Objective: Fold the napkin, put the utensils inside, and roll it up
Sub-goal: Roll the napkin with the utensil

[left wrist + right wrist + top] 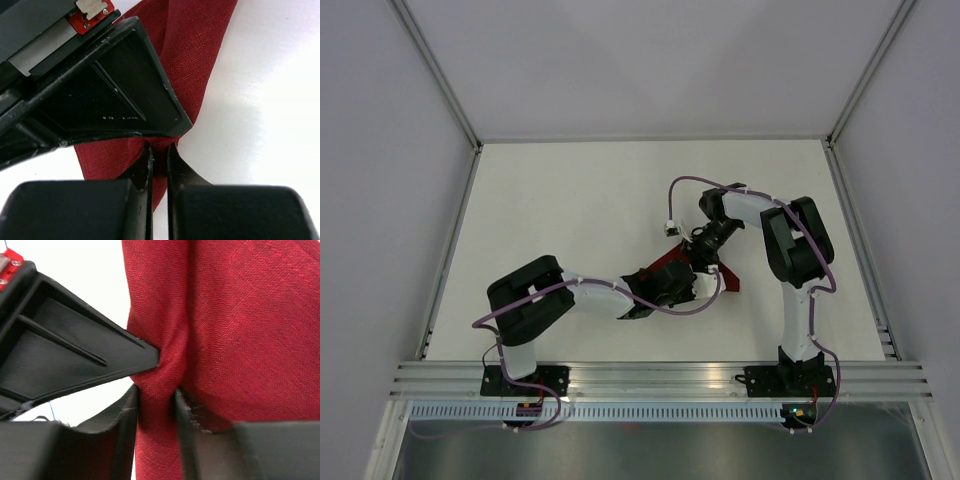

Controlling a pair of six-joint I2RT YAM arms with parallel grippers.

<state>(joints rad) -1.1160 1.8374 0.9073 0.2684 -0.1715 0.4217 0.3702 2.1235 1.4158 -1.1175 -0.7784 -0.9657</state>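
Note:
The dark red napkin (668,263) lies bunched between both grippers at the table's middle right. In the left wrist view my left gripper (157,150) is shut on a thin fold of the napkin (192,50). Just above it is the black body of the right gripper (115,95). My right gripper (156,396) is partly open around a thicker gathered ridge of the napkin (250,315), with the left gripper's black body (65,355) touching the cloth beside it. From above, the left gripper (692,286) and right gripper (706,252) sit close together. The utensils are out of view.
White table (570,220) with grey walls on three sides. A metal rail (660,378) runs along the near edge under the arm bases. A purple cable (695,181) loops off the right arm, ending in a small white plug (670,227).

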